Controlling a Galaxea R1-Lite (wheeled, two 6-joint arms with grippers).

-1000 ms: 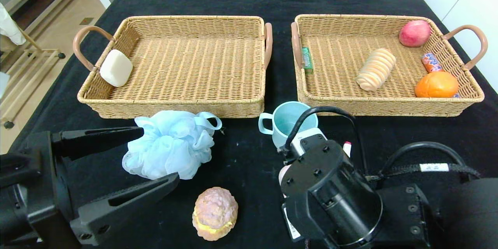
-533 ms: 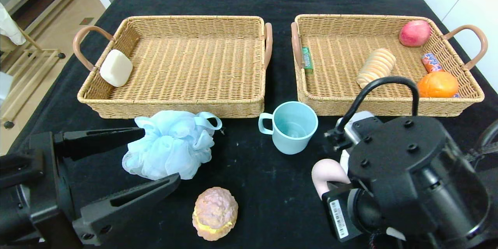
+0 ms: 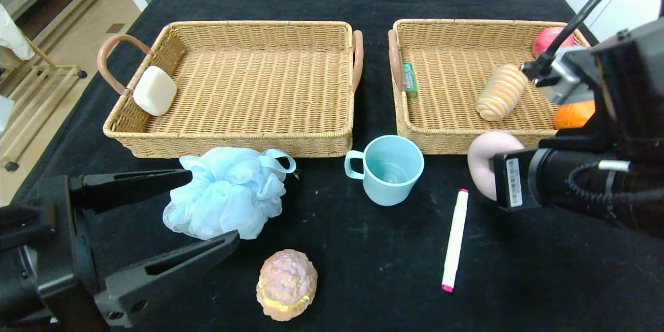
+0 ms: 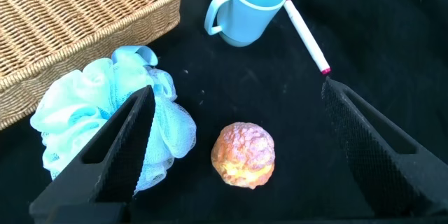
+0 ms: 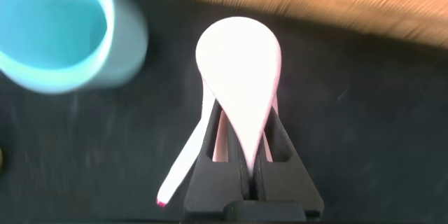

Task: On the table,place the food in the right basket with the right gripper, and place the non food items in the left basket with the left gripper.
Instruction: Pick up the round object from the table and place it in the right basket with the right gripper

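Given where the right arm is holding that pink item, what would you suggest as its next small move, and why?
Probably carry on forward over the right wicker basket's near rim. The right gripper is shut on the pale pink rounded food piece, which hangs just short of that basket, above the black tablecloth.

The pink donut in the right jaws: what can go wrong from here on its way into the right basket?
1. The right gripper pinches the pink donut by one thin edge, so it could slip out before it is over the right basket.
2. The donut hangs level with the basket's front wall; moving forward without lifting may knock it.
3. The bread roll and orange already lie nearby; the donut could land on them.
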